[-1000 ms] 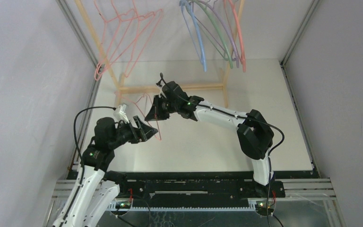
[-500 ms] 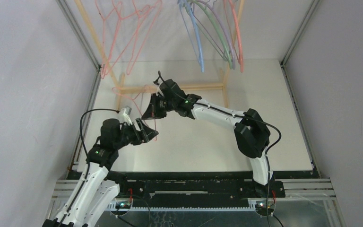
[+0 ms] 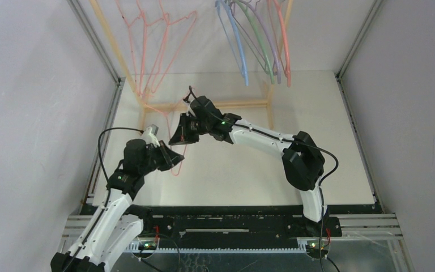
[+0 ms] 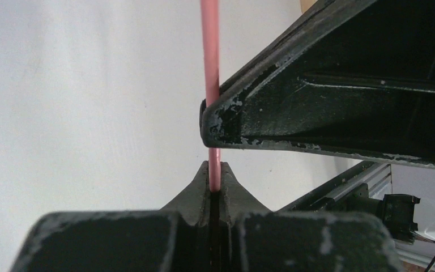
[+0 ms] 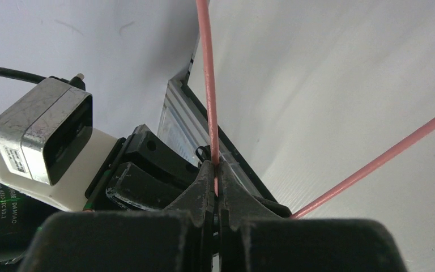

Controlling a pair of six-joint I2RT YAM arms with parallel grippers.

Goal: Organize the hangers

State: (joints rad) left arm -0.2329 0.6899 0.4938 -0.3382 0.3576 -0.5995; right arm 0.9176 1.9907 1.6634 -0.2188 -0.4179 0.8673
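Top external view: two arms are seen reaching toward the left-centre of the white tabletop, tool tips brought close together. One pink hanger is held between them, just in front of the base bar of the wooden rack.

- Left tool: clenched on the pink hanger. In the left wrist view the wire is seen pinched in the slot between the tool's closed fingers and running straight up out of frame. The right tool's finger is seen crossing just above, touching or nearly touching the same wire.
- Right tool: also clenched on the pink hanger. In the right wrist view one strand is gripped between the tool's shut fingers; a second strand of the hanger slants away at lower right. The left tool's tips are seen directly behind the grip.
- Whether the held hanger touches the tabletop cannot be told.

Remaining hangers are hung high on the rack: a cluster of pink hangers at upper left, and a cluster of coloured hangers (blue, green, lavender, one pink) at upper right, the two groups well apart.
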